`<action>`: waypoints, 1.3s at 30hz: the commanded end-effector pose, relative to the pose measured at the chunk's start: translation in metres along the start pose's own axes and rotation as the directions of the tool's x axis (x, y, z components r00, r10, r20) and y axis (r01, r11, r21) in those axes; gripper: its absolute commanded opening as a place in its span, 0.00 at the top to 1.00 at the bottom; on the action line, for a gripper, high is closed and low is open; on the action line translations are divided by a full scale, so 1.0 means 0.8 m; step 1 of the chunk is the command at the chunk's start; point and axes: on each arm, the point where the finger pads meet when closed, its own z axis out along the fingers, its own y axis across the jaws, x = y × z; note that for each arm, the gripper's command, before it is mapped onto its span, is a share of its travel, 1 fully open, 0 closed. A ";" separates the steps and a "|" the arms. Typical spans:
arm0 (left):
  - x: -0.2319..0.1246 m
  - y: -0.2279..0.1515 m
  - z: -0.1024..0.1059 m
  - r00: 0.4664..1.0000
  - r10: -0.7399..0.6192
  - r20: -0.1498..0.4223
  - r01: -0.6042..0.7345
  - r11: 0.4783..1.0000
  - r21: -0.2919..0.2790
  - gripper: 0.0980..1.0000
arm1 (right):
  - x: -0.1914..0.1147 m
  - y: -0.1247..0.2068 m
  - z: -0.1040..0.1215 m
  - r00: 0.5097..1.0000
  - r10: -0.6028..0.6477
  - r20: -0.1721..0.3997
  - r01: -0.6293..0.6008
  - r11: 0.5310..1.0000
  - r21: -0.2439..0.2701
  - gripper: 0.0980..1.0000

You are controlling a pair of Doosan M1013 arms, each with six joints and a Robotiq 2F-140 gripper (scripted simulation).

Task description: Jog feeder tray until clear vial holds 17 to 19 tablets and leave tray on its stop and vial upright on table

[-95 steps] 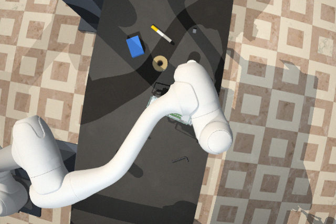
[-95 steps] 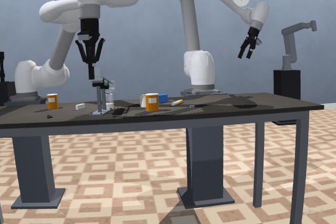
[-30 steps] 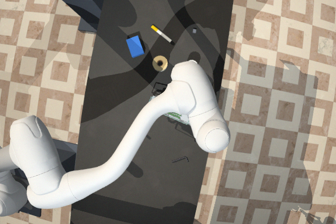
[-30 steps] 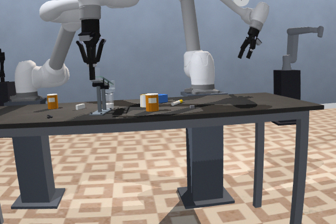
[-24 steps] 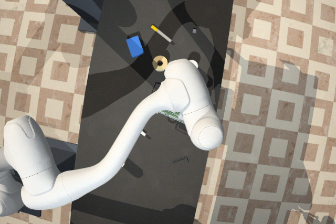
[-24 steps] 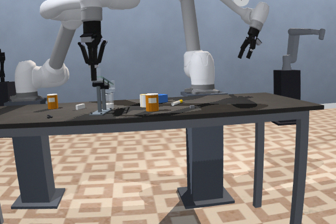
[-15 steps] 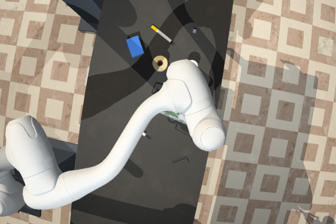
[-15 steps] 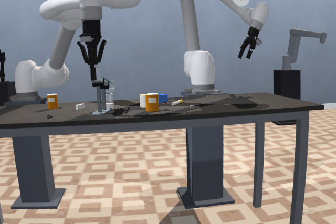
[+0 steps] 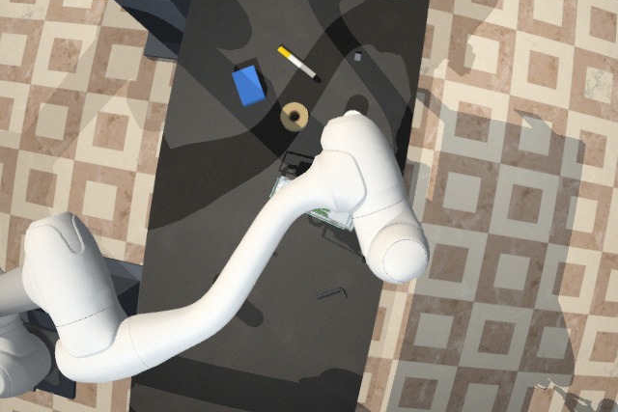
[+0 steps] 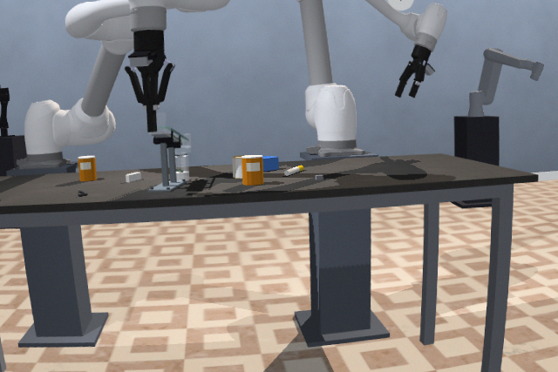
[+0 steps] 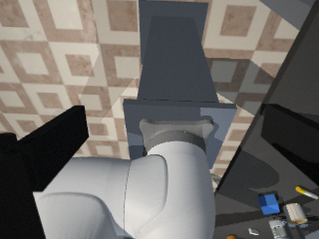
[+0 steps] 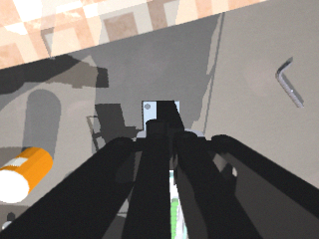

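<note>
R gripper: fingers clenched, nothing between. Tips at high end of feeder tray, by upright plate; contact w/ plate can't be confirmed. L gripper: fingers spread, empty, held off past far long edge of table, exterior view.

Tray is on its stand, close to near long edge. Clear vial stands upright on tabletop, under outlet side, farther in from that edge. Tablet ct. can't be read; seating on stop n/c.

Step (judged): jog. Keep tips closed, low + square on plate; short, quick push twd outlet, then back off fully so tray can return. Small strokes, re-count each time, esp. nr 17. Off-centre hit may skew tray; overlong stroke may spill tabs or knock vial.
</note>
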 end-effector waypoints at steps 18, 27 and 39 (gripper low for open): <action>0.000 0.000 -0.001 1.000 0.000 -0.001 0.000 1.000 0.000 0.00 | 0.000 0.000 -0.003 1.000 0.000 -0.001 0.000 1.000 0.002 1.00; 0.000 0.000 -0.001 1.000 0.000 -0.001 0.000 1.000 0.000 0.00 | -0.007 0.000 -0.001 1.000 0.000 -0.001 0.000 1.000 0.002 1.00; 0.000 0.000 -0.001 1.000 0.000 -0.001 0.000 1.000 0.000 0.00 | -0.040 0.000 0.007 1.000 0.000 -0.001 0.000 1.000 0.002 1.00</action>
